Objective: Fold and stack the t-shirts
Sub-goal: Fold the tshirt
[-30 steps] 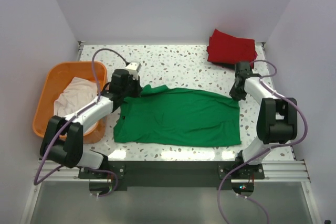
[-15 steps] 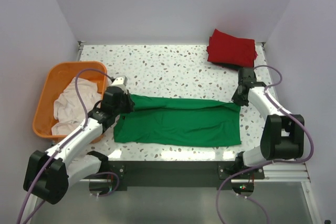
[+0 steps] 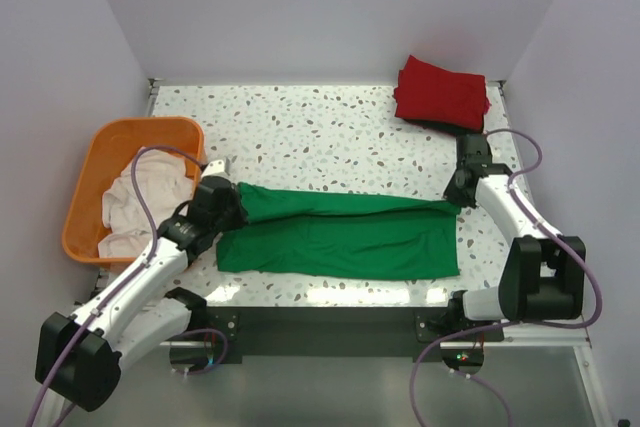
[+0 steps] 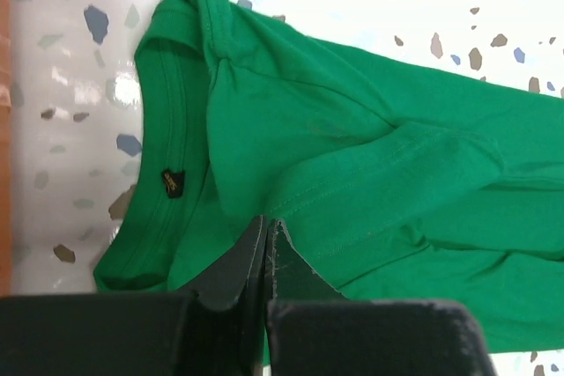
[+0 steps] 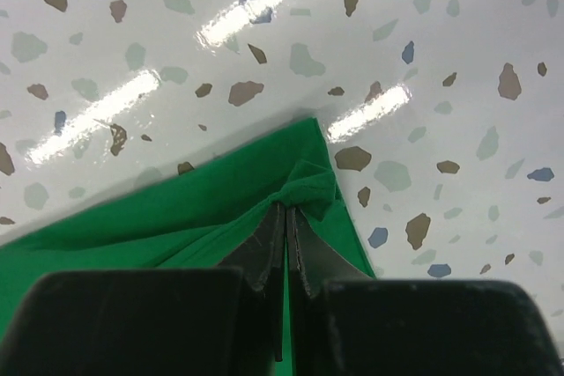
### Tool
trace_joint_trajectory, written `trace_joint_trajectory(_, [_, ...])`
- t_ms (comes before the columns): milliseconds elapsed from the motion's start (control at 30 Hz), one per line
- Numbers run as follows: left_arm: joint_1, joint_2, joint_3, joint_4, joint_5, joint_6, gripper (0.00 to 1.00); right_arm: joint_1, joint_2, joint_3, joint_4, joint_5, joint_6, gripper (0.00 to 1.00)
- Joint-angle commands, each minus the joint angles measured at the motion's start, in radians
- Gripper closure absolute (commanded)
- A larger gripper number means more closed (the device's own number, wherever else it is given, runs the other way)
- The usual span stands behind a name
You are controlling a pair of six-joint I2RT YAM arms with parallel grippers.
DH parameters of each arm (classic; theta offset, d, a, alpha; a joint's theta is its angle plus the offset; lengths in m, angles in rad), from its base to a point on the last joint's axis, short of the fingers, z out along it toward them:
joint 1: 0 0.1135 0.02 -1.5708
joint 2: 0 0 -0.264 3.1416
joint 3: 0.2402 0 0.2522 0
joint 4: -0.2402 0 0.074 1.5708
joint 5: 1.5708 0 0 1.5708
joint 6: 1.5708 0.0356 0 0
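Note:
The green t-shirt (image 3: pixel 340 232) lies across the front of the table with its far edge lifted and folded toward the near edge. My left gripper (image 3: pixel 224 199) is shut on its left far edge, near the collar (image 4: pixel 167 173); in the left wrist view the gripper (image 4: pixel 266 222) pinches the green cloth. My right gripper (image 3: pixel 458 195) is shut on the shirt's right far corner (image 5: pixel 308 187), its fingertips (image 5: pixel 275 217) closed on bunched cloth. A folded red t-shirt (image 3: pixel 440 92) lies at the back right. An off-white t-shirt (image 3: pixel 130 202) lies in the basket. The black t-shirt lies under the red one.
The orange plastic basket (image 3: pixel 90 162) stands at the left edge of the table, close to my left arm. White walls close in the table at the back and both sides. The speckled tabletop (image 3: pixel 330 137) lies bare behind the green shirt.
Both grippers have pulled the green shirt's far edge toward the near edge of the table, so the shirt has narrowed into a long band. Both arms moved nearer.

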Motion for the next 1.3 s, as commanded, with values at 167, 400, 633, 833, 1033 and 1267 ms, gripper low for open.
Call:
trace_joint_trajectory(167, [-0.022,-0.035,-0.056,-0.171,0.01,-0.196,0.94,-0.004,-0.067,-0.139,-0.043,0.007,0.019,0.82])
trace_joint_trajectory(400, [-0.037,-0.086,0.036,-0.367,-0.042,-0.338,0.0,-0.004,-0.251,-0.191,-0.161,0.02,0.083,0.01])
trace_joint_trajectory(633, [-0.137,0.07,0.191,-0.24,-0.041,-0.244,0.0,-0.002,-0.383,-0.112,-0.184,-0.077,0.013,0.01])
trace_joint_trajectory(833, [-0.243,0.32,0.278,-0.024,0.033,-0.157,0.0,0.01,-0.351,-0.122,-0.043,-0.254,-0.059,0.01])
trace_joint_trajectory(1033, [-0.277,0.518,0.332,0.082,0.056,-0.089,0.0,0.057,-0.248,-0.122,0.048,-0.27,-0.079,0.01])
trace_joint_trajectory(1267, [-0.312,0.618,0.312,0.139,0.083,-0.085,0.0,0.076,-0.155,-0.15,0.078,-0.256,-0.07,0.01])
